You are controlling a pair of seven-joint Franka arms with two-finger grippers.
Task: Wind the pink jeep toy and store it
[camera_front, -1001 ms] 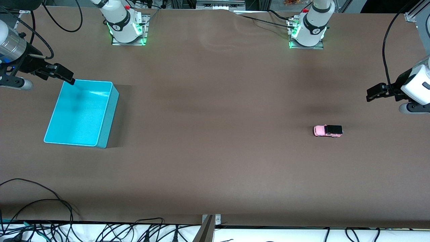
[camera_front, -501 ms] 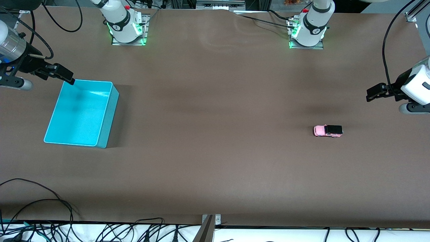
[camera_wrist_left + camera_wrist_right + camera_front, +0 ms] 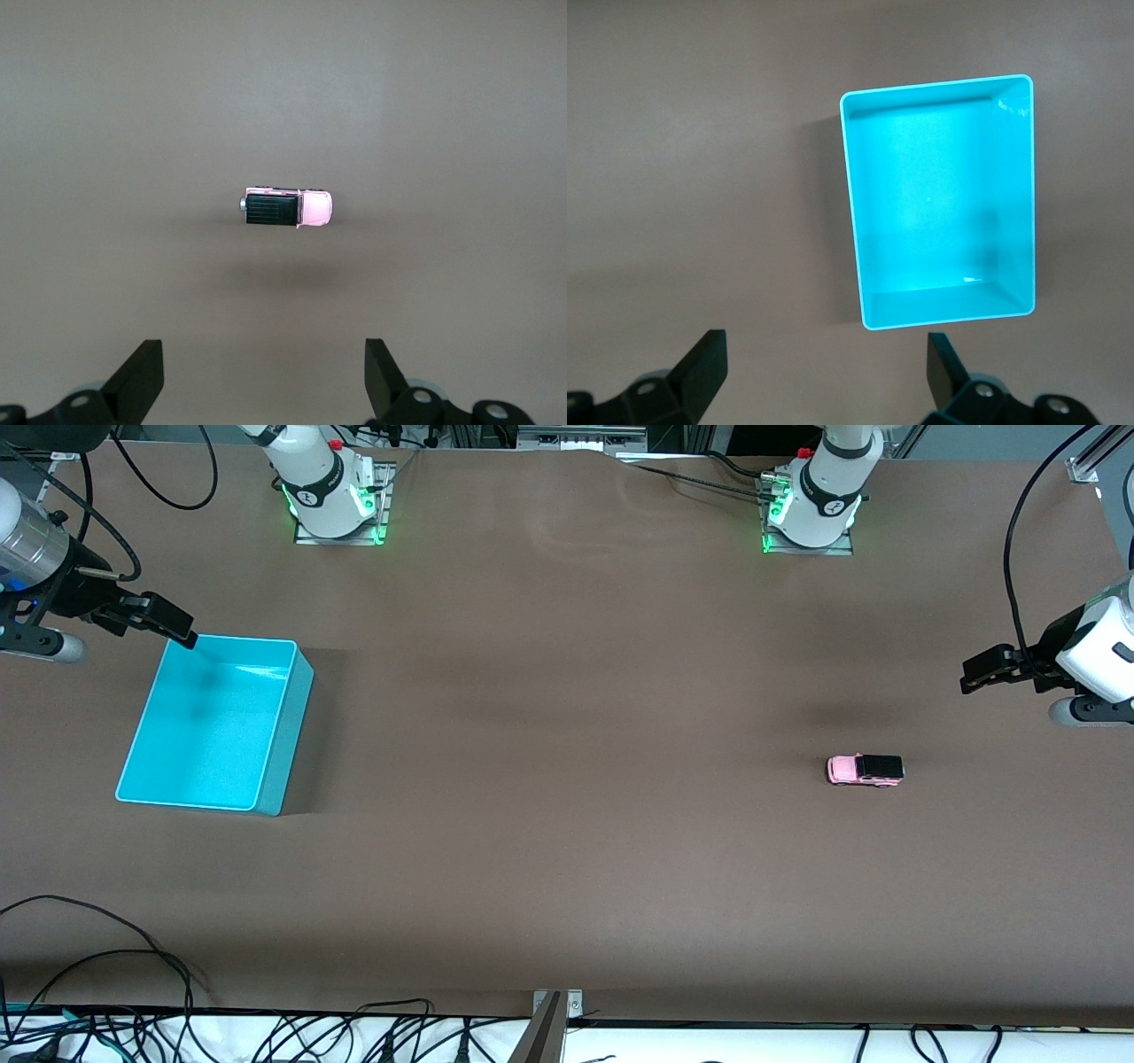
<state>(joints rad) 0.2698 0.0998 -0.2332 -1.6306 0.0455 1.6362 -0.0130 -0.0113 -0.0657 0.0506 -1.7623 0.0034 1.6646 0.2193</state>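
The pink jeep toy [image 3: 866, 770], pale pink with a black top, stands on its wheels on the brown table toward the left arm's end. It also shows in the left wrist view [image 3: 288, 208]. My left gripper [image 3: 974, 674] hangs open in the air at that end of the table, apart from the jeep. Its fingers [image 3: 142, 363] stand wide with nothing between them. At the right arm's end sits an empty cyan bin [image 3: 213, 726]. My right gripper [image 3: 177, 627] hovers open by the bin's corner, and from its wrist the bin [image 3: 939, 204] lies ahead of the empty gripper [image 3: 826, 347].
The two arm bases [image 3: 332, 500] [image 3: 811, 509] stand at the table's edge by the robots. Loose cables [image 3: 133, 965] and a metal bracket [image 3: 554, 1010] lie along the edge nearest the front camera. Bare brown table stretches between bin and jeep.
The left gripper has crept slightly toward the middle of the table. The jeep, the bin and the right arm have not moved.
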